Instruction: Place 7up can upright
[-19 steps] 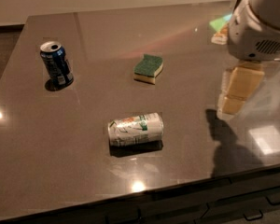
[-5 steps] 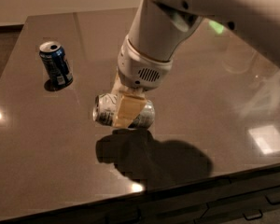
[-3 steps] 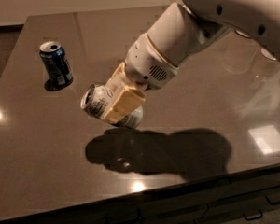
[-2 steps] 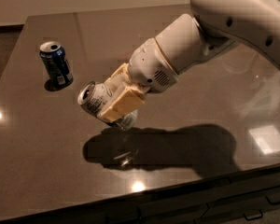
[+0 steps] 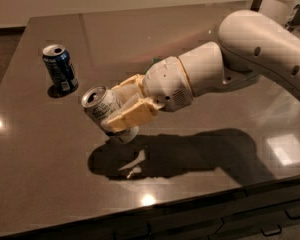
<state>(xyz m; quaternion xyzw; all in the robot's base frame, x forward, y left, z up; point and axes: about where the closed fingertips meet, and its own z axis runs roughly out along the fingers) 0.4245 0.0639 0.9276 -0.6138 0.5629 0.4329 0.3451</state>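
Clamping 7up can [image 5: 101,109] tilted, jaws over table [image 5: 40,159] ctr, nr blue can [image 5: 60,69]

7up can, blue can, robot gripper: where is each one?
7up can [image 5: 94,97], camera view, on its silver top.
blue can [image 5: 61,70], camera view, on its side.
gripper [image 5: 114,109], camera view, between its fingertips, shut on the 7up can.

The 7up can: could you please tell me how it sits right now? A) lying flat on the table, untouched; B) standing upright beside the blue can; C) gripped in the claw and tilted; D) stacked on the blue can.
C: the claw is closed around the 7up can, which leans with its silver top toward the upper left, apart from the blue can.
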